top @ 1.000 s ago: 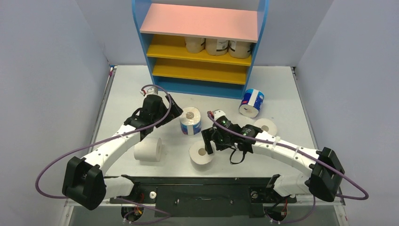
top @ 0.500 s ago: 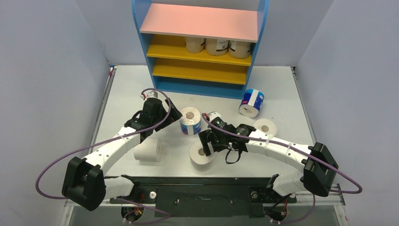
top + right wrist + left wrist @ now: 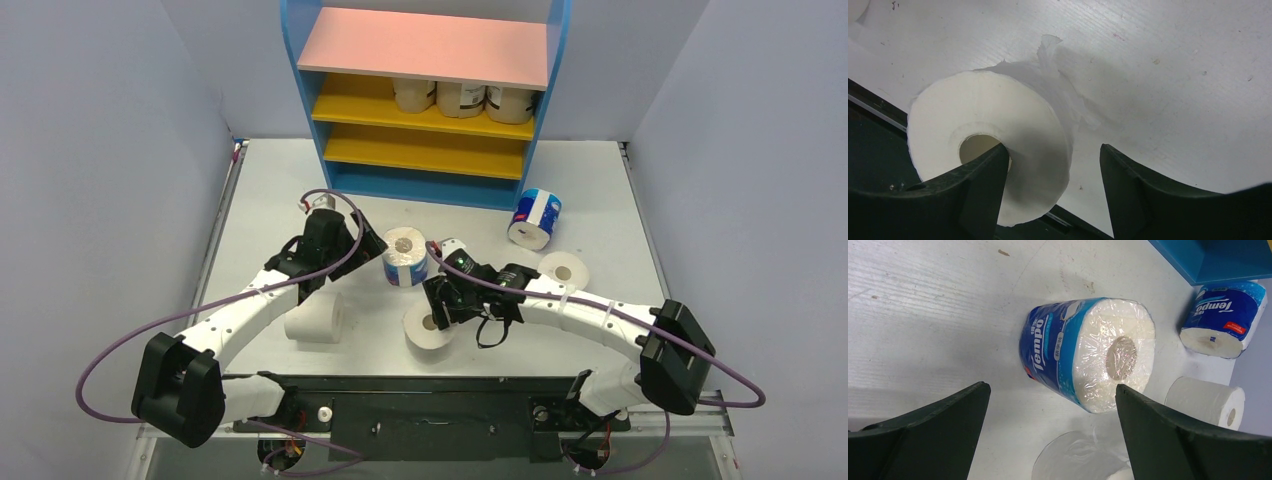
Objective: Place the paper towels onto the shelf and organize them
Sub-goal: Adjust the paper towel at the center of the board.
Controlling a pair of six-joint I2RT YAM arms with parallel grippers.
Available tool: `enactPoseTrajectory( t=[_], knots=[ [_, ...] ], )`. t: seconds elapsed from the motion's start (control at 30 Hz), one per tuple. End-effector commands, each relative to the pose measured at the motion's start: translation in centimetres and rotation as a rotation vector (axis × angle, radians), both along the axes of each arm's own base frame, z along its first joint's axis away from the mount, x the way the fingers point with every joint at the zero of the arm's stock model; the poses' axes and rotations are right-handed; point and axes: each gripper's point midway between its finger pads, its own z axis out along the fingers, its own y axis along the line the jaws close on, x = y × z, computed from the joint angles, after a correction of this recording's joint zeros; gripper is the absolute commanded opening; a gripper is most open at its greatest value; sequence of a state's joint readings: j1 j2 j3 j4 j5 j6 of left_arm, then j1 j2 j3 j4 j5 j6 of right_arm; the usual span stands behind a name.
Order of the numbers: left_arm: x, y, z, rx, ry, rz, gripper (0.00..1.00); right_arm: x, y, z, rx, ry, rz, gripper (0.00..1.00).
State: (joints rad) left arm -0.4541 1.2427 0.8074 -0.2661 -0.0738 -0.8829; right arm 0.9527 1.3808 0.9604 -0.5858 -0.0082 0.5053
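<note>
The shelf (image 3: 425,45) stands at the far edge of the table (image 3: 280,190), and three tan rolls (image 3: 461,98) sit in a row on its upper yellow board, toward the right; the lower yellow board and the pink top hold nothing. Five rolls are on the table. A blue-and-white roll (image 3: 405,257) (image 3: 1083,352) stands on end between the two arms, and the left gripper (image 3: 366,245) (image 3: 1050,387) is just beside it on its left. That gripper's jaws are spread wide, one on each side of the roll in the left wrist view, and neither touches it. A second blue-and-white roll (image 3: 535,218) (image 3: 1223,320) lies on its side near the right end of the shelf's blue base. A white roll (image 3: 428,325) (image 3: 993,140) stands on end near the front edge of the table, with a loose flap of paper sticking out from its side. The right gripper (image 3: 437,308) (image 3: 1053,150) is over it. Its jaws are apart and straddle the roll's wall: one fingertip is at the mouth of the hollow core, and the other is outside the roll with a gap of bare table between it and the paper, so nothing is clamped. Whether the inner tip dips into the core cannot be told. A second white roll (image 3: 315,318) lies on its side beside the left arm. A third white roll (image 3: 563,268) (image 3: 1205,400) stands on end just behind the right arm.
</note>
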Motion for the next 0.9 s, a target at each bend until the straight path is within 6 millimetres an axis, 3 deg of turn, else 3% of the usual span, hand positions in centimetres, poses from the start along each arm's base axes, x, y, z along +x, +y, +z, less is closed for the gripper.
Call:
enactPoseTrajectory(
  t=[0.0,0.13,0.3,0.47,0.67,0.77,0.87],
  knots=[
    [0.5,-0.1,1.2,-0.032,-0.038,0.008,0.96,0.5,0.6,0.2,-0.002,-0.022,0.006,0.59],
    [0.4,0.0,1.2,-0.03,-0.037,0.01,0.96,1.2,-0.2,1.0,0.0,-0.049,-0.033,0.48],
    [0.4,0.1,1.4,-0.029,-0.04,0.014,0.96,3.6,-4.0,3.1,0.011,-0.104,-0.167,0.43],
    [0.4,0.1,1.2,-0.036,-0.038,0.02,0.96,6.6,-8.0,3.7,0.007,-0.138,-0.327,0.43],
    [0.3,-0.4,1.1,-0.06,-0.028,0.014,0.96,8.9,-8.0,4.3,0.061,-0.144,-0.38,0.44],
    [0.2,-0.4,1.4,-0.062,-0.034,0.006,0.97,8.2,-6.9,5.3,0.117,-0.132,-0.316,0.6],
    [0.0,-0.4,1.2,-0.066,-0.034,0.001,0.96,6.7,-6.2,5.9,0.141,-0.123,-0.242,0.69]
  ],
)
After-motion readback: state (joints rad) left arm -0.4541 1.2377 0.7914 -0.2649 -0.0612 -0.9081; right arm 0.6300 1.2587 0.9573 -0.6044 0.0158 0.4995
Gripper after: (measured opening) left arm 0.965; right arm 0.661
